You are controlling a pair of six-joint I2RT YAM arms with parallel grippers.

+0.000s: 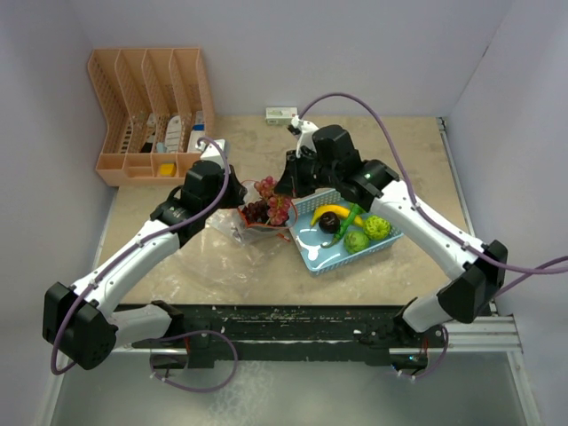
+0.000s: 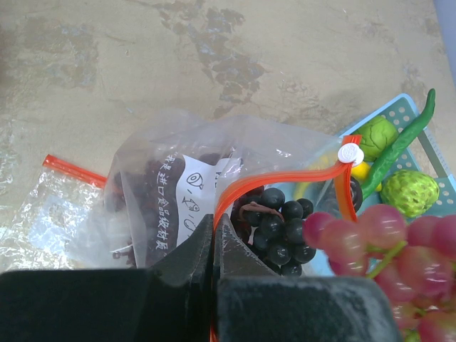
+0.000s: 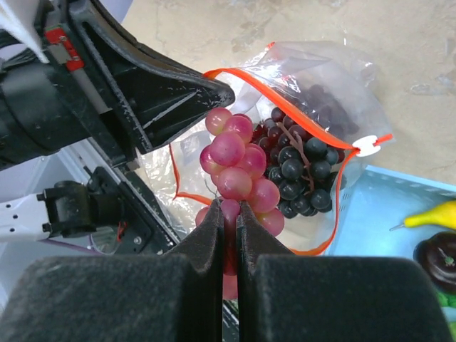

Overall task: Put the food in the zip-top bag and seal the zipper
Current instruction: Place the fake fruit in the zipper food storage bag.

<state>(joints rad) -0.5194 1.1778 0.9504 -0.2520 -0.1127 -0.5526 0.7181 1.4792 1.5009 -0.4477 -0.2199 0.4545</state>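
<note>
On the counter [image 1: 399, 160], just left of the basket [image 1: 321, 266], the left pincer [image 2: 214, 222] is clamped on the zipper [image 2: 285, 177], holding the bag [image 2: 157, 171] mouth agape with dark grapes [image 3: 296, 171] inside, while the right pincer [image 3: 229, 211] grips pink grapes [image 3: 239, 167] by one end, over that mouth. I judge the bunch light, knobbly and slightly rubbery, safest pinched at its core; the film looks thin, slippery and floppy, so the stiffer zipper is the place to hold. Right of it, banana [image 1: 328, 213] and pepper [image 1: 351, 220] lie in the basket.
</note>
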